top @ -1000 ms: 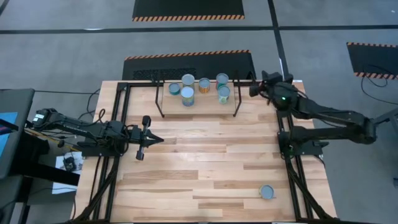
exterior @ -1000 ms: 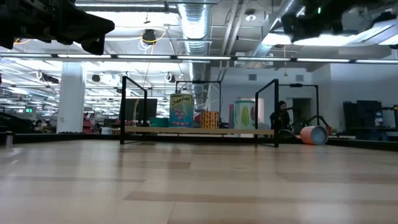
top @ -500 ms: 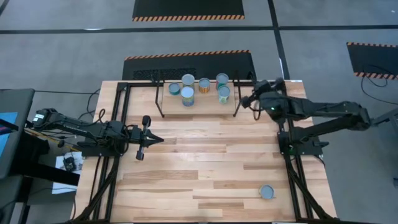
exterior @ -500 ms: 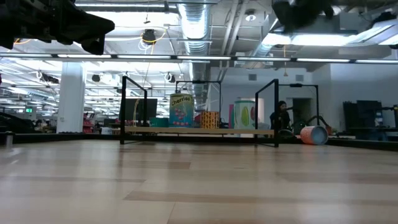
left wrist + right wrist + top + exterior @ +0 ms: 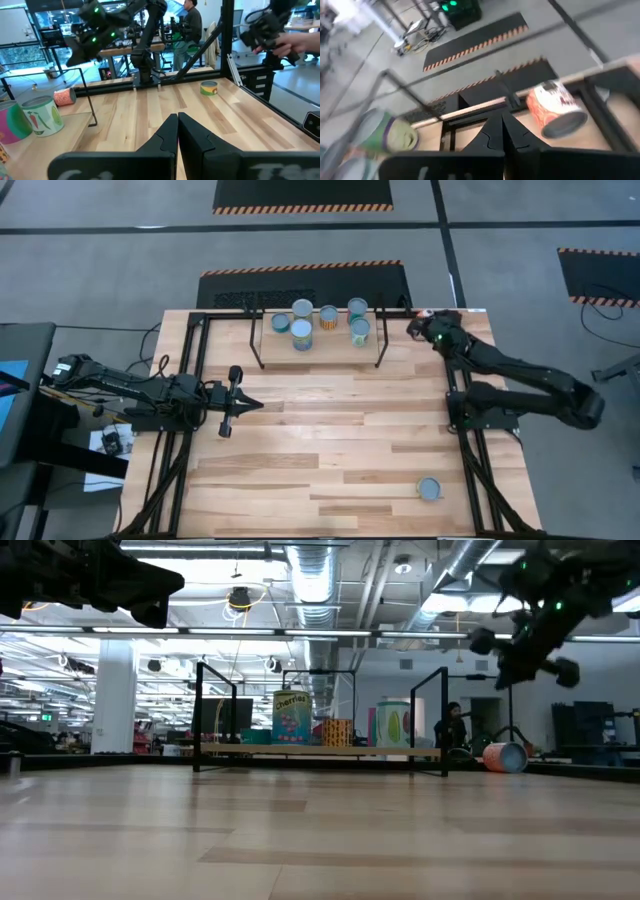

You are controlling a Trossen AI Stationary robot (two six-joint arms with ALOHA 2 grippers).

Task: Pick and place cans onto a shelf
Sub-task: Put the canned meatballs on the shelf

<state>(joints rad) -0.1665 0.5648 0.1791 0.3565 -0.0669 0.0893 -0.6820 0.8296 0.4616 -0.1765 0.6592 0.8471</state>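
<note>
Several cans (image 5: 301,335) stand upright on the light-wood shelf (image 5: 320,352) at the table's far middle; they also show in the low view (image 5: 291,718). An orange can (image 5: 555,107) lies on its side on the table at the far right corner, right of the shelf, and shows in the low view too (image 5: 505,756). One more can (image 5: 430,489) stands near the table's near right corner. My right gripper (image 5: 502,127) is shut and empty, in the air just short of the lying orange can (image 5: 424,314). My left gripper (image 5: 250,405) is shut and empty at the table's left.
Black metal frames (image 5: 195,370) run along the table's left and right sides. The right arm's base (image 5: 490,405) stands at the right edge. Bare wood (image 5: 340,430) lies between the shelf and the near can. A person (image 5: 192,20) shows beyond the table.
My right gripper has swung toward the shelf's right end, then back toward the table's far right corner, and has come down lower, now showing in the low view. The cans and my left arm have kept still.
</note>
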